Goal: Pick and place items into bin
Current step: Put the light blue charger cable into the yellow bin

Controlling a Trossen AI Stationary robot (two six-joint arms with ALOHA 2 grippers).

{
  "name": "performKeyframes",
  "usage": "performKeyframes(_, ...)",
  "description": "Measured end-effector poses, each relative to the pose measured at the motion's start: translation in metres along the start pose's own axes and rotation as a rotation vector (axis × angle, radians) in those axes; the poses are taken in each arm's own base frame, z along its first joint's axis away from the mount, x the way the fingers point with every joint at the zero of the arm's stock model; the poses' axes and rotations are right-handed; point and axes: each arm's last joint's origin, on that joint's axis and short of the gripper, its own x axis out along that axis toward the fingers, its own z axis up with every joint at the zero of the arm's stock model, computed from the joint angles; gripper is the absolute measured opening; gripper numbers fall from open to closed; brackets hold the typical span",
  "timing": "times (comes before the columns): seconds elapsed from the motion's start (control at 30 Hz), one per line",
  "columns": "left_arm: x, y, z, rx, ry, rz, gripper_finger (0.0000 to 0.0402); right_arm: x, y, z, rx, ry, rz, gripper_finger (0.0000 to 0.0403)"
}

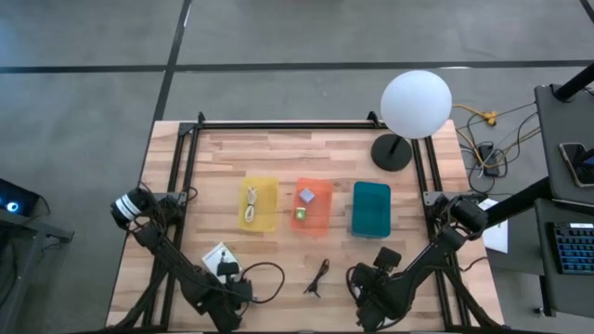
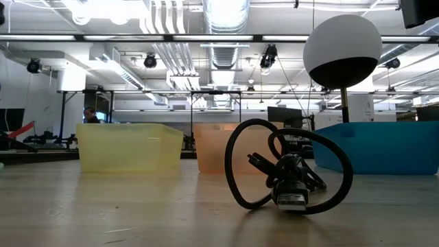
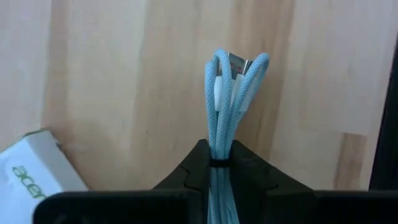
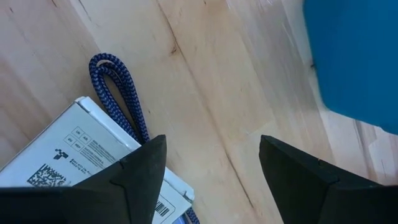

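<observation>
While three bins stood in a row across the middle of the wooden table (image 1: 278, 153), the left gripper (image 3: 219, 163) sat low at the near edge, its fingers clamped on a folded light blue cable (image 3: 227, 93). The cable's loops stuck straight out past the fingertips along the gripper's own line, so its long axis ran with the reach of the arm. A white printed box (image 3: 34, 171) lay just beside it on the wood.

From that grip the yellow bin (image 1: 259, 203) lay ahead and slightly toward the table's centre, nearer than the orange bin (image 1: 314, 206) or the teal bin (image 1: 371, 209). The left arm looked the natural one to carry the cable there. A pale coiled cable already showed in the yellow bin and small cubes in the orange one.

The right gripper (image 4: 211, 165) hovered at the near edge on its own side, fingers spread and empty. Below and beside it lay a white labelled packet (image 4: 74, 155) with a dark blue braided cord (image 4: 121, 90) looped against it, the teal bin just ahead.

Between the two arms a black cord loop (image 2: 288, 168) rested on the table, well apart from either gripper. The white globe lamp (image 1: 415, 104) stood at the far right corner.
</observation>
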Motion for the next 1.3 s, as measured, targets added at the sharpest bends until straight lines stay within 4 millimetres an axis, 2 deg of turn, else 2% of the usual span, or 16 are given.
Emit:
performKeyframes(0.27,-0.008,0.006,0.008,-0.045,-0.028,-0.011,0.0023,0.000,0.000,0.000,-0.005,-0.013,-0.003,0.0239)
performKeyframes(0.4,-0.015,0.013,0.019,-0.158,-0.033,-0.032,0.0023,0.000,0.000,-0.001,0.014,-0.013,-0.003,0.0237)
performKeyframes(0.5,-0.031,0.019,0.030,-0.226,-0.056,-0.083,0.0022,0.000,0.000,-0.001,0.021,-0.016,-0.004,0.0237)
performKeyframes(0.67,-0.076,0.031,0.040,-0.345,-0.166,-0.160,0.0022,0.004,-0.002,-0.003,0.010,-0.013,-0.021,0.0237)
performKeyframes(0.8,-0.102,0.064,0.040,-0.612,-0.275,-0.108,0.0022,0.010,-0.004,-0.005,0.014,-0.007,-0.042,0.0237)
performKeyframes(0.93,-0.118,0.105,0.044,-0.865,-0.442,-0.117,0.0022,0.016,-0.007,-0.007,0.036,0.002,-0.064,0.0235)
performKeyframes(1.03,-0.118,0.137,0.048,-0.975,-0.520,-0.108,0.0022,0.018,-0.008,-0.008,0.041,0.005,-0.068,0.0235)
performKeyframes(1.17,-0.107,0.177,0.052,-1.136,-0.594,-0.064,0.0023,0.018,-0.008,-0.008,0.076,0.003,-0.068,0.0235)
performKeyframes(1.3,-0.095,0.208,0.056,-1.232,-0.646,0.046,0.0059,0.018,-0.008,-0.008,0.137,0.000,-0.068,0.0235)
